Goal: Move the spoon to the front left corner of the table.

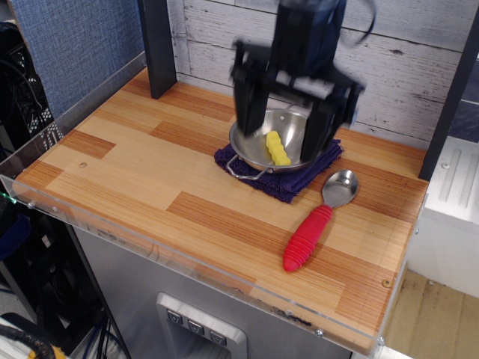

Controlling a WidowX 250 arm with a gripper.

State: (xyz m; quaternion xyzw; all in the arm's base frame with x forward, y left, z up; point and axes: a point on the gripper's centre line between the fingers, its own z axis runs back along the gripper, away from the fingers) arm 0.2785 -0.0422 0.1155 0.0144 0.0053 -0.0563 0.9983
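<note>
The spoon [317,221] lies flat on the striped wood table [135,168] at the right, its shiny bowl toward the back and its ribbed red handle pointing to the front edge. My gripper [283,138] is black and blurred by motion. It hangs open over the steel bowl, with one finger [247,108] at the bowl's left rim and the other at its right. It holds nothing and is behind and to the left of the spoon, apart from it.
A steel bowl [296,131] with two wire handles holds a yellow ridged piece [278,148] and rests on a dark blue cloth [288,182]. A dark post [157,45] stands at the back left. A clear acrylic rim [112,228] edges the front.
</note>
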